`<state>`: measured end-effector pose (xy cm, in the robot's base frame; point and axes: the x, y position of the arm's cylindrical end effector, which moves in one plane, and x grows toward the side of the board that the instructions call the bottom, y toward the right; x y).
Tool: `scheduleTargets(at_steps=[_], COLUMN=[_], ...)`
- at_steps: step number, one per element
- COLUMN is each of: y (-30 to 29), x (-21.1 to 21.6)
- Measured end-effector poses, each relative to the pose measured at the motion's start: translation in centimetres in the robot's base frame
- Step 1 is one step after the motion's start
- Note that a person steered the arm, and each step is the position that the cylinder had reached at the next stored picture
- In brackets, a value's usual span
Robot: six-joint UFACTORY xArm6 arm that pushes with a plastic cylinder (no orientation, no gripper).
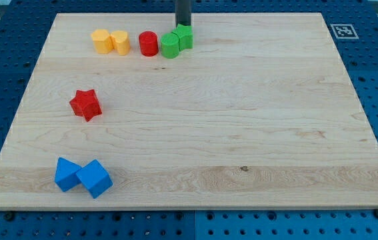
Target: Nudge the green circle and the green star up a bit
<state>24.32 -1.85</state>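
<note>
1. Green circle (pixel 169 46) + green star (pixel 184 37) = task pair. They sit touching each other near the wooden board's (pixel 242 133) top edge, a bit left of its middle. All places below are given rel. to the green circle.
2. Nearest the view's bottom, far below-left of the circle: two blue blocks (pixel 82 176), touching, one a triangle, the other a cube.
3. Higher up, still well below-left of it: red star (pixel 85 105), alone.
4. Level w/ the circle, just to its left: red cylinder (pixel 149 43), v. close, maybe touching. Further left: two yellow-orange blocks (pixel 110 41) side by side, shapes unclear.
5. Star is up-right of the circle, pressed against it.
6. My tip (pixel 183 25): just above-right of the circle, right at the star's top side, touching or nearly so. No fingers on this rig, only a plain rod, so nothing to spread or pinch.
7. Handling (judgement): small, stiff, light blocks that prob. slide easily on smooth wood; no grasping, only pushing. The circle's round side may roll off a push that's off-centre; star points may make it rotate.
8. Where to press: the bottom faces, centred. Tip is on the wrong side for an upward push, so it'd need to go round below the pair. Little board left above, so keep the nudge short.
</note>
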Motion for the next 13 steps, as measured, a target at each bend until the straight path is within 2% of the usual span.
scheduleTargets(at_steps=[3, 6, 7, 8, 10, 12, 13], y=[1.4, 5.5, 6.9, 8.0, 2.7, -2.8, -2.8], x=[1.9, 2.5, 5.2, 9.7, 12.0, 12.0, 11.3])
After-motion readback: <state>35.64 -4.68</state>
